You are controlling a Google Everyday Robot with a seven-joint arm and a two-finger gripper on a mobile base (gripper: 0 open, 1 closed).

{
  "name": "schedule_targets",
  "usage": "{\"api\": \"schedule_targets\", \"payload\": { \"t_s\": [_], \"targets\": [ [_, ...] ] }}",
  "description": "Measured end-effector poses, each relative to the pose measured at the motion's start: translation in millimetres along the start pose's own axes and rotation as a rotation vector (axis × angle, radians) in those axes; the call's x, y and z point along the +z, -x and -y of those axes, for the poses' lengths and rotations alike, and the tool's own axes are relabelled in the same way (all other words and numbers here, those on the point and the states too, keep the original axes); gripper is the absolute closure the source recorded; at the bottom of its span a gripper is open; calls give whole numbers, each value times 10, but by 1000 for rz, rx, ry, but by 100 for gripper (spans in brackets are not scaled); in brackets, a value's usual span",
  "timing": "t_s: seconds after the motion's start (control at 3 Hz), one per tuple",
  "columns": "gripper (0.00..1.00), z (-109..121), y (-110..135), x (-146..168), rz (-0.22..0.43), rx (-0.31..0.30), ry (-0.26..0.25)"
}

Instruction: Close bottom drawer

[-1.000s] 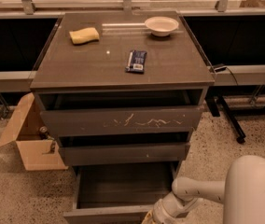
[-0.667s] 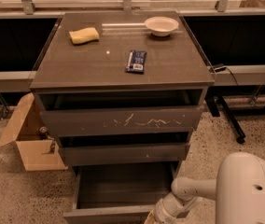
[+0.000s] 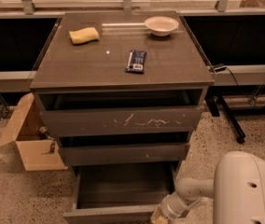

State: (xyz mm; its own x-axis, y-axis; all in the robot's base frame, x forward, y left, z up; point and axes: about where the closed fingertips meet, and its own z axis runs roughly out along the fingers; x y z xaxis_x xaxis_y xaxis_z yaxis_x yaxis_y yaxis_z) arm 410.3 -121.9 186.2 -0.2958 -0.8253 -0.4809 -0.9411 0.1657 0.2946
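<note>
Grey bottom drawer (image 3: 111, 213) (open), gripper (image 3: 159, 217) at its front.

The pale arm (image 3: 195, 190) bends down and leftward, its end effector (image 3: 159, 217) at the view's bottom edge.

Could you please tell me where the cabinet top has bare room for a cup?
Free on cabinet top: front-left, bordered by sponge and blue packet; front-right, below the bowl. Crowded: the right front corner of the bottom drawer, where the pincer sits.
</note>
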Motion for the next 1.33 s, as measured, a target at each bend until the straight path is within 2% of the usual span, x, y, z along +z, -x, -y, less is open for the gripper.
{"api": "schedule_targets", "payload": {
  "t_s": [0.33,0.67,1.33],
  "targets": [
    [27,210,-83,3,-15,9,-28],
    [4,193,-75,-15,-15,8,-27],
    [0,598,-199,-121,-64,-111,-10]
  ]
}}
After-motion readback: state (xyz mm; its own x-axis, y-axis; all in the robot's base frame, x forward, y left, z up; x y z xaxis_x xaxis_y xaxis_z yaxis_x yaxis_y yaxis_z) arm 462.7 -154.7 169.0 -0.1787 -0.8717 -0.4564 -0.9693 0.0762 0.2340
